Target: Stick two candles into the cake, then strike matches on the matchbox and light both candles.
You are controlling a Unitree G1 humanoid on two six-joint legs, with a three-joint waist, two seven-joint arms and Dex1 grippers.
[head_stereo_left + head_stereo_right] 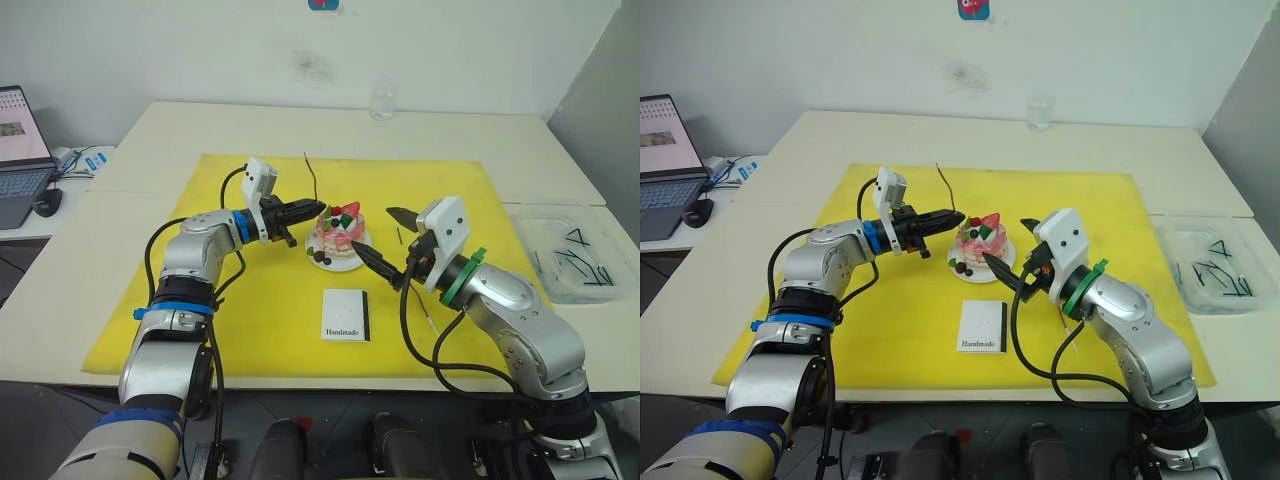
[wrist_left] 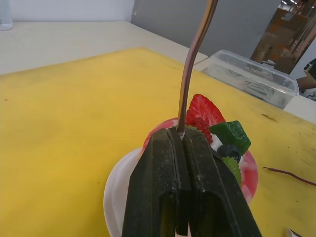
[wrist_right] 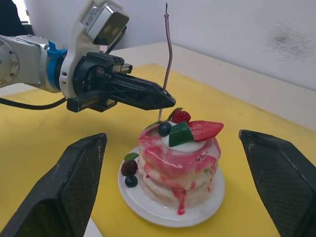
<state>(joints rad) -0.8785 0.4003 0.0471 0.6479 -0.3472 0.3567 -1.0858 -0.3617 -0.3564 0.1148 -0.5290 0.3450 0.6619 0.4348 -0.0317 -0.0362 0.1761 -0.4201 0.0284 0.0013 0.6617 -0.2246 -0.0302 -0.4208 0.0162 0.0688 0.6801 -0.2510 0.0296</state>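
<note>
Yellow mat (image 1: 200,300) under cake (image 3: 178,158); my left gripper (image 3: 165,101) pinching candle (image 3: 169,54) above it, right gripper (image 1: 385,240) spread.

Silver arms, blue and green bands, black cables

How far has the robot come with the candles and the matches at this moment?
Done: nothing yet; no candle stands free in the cake. In hand: the left gripper is shut on one candle, held upright with its lower end at the cake's top. The right gripper is open beside the cake. Left: the second candle lies on the mat, and the matchbox is untouched.
</note>
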